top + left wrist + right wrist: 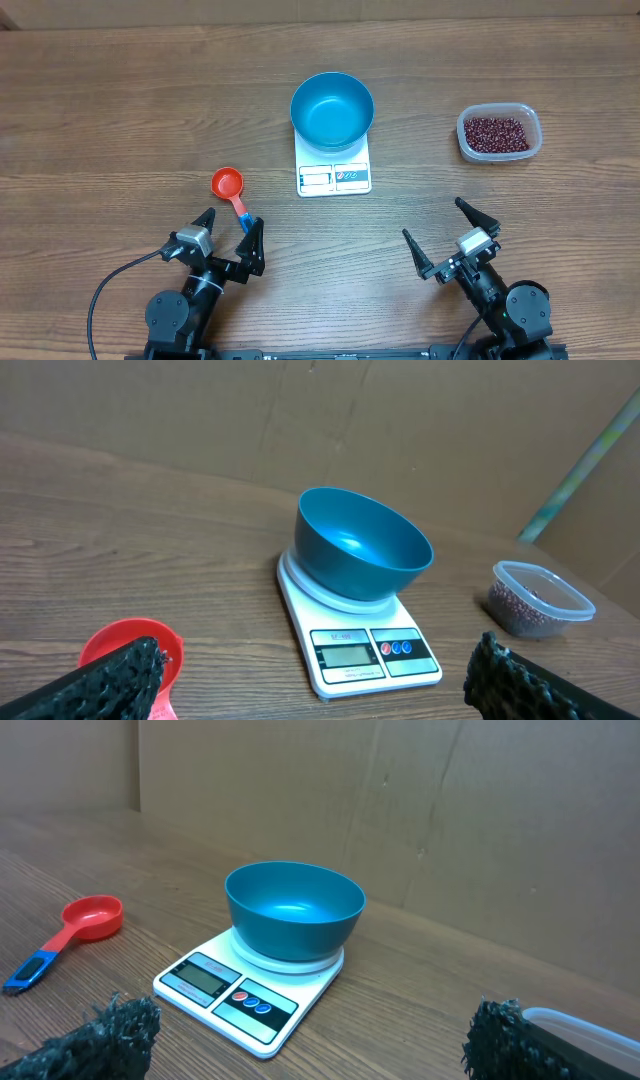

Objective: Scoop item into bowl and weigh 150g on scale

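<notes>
An empty teal bowl (332,108) stands on the white scale (334,177) at the table's middle back. The item, dark red-brown beans (497,132), fills a clear tub at the back right. A red scoop (228,183) with a blue handle lies left of the scale, the handle's end close to my left gripper (232,220), which is open and empty. My right gripper (433,220) is open and empty near the front right. From the left wrist, the scoop (115,645) shows behind my left finger, with the bowl (362,545) and scale (360,650) ahead. The right wrist shows bowl (293,910), scale (235,995) and scoop (90,917).
The clear tub (535,125) sits apart from the scale; its rim (590,1025) shows just behind my right finger in the right wrist view. Cardboard walls stand behind the table. Bare wood lies between both grippers and the scale.
</notes>
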{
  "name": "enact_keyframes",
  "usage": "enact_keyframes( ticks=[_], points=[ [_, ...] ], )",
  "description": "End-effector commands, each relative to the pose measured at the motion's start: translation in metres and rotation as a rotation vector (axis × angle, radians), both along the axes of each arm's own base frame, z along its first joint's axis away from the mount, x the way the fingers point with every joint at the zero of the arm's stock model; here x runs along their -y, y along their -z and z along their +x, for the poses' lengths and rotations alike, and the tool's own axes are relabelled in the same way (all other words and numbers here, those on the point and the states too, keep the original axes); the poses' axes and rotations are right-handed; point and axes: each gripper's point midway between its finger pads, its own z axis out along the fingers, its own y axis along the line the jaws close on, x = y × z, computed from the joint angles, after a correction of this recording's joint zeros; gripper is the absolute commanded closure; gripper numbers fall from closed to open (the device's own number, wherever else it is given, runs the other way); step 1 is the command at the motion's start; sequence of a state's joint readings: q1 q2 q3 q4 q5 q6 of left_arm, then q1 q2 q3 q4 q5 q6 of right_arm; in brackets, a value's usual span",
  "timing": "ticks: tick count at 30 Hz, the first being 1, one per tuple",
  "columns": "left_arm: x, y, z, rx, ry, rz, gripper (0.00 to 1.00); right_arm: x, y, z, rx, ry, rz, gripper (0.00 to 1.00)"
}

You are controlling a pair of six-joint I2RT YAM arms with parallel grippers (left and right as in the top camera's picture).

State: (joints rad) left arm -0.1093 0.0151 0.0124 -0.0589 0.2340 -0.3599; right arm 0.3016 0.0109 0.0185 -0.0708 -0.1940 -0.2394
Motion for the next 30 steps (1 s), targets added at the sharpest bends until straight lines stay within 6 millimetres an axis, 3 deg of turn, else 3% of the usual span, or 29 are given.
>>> enact_keyframes(
  ticks=[1, 11, 14, 22, 30],
  points=[
    [-0.002, 0.0, 0.001, 0.015, -0.014, 0.022, 0.0, 0.002, 0.002, 0.001, 0.001, 0.015, 0.003, 0.0],
    [0.003, -0.007, -0.002, 0.013, 0.017, -0.032, 0.0, 0.002, 0.002, 0.001, 0.001, 0.015, 0.003, 0.0],
    [0.003, -0.025, -0.005, 0.033, 0.019, -0.033, 0.0, 0.002, 0.002, 0.001, 0.001, 0.015, 0.003, 0.0],
    [-0.021, -0.066, -0.006, -0.061, -0.109, 0.102, 0.0, 0.002, 0.002, 0.001, 0.001, 0.015, 0.003, 0.0],
    [-0.021, -0.107, 0.026, -0.202, -0.108, 0.205, 0.0, 0.002, 0.002, 0.001, 0.001, 0.015, 0.003, 0.0]
  ],
)
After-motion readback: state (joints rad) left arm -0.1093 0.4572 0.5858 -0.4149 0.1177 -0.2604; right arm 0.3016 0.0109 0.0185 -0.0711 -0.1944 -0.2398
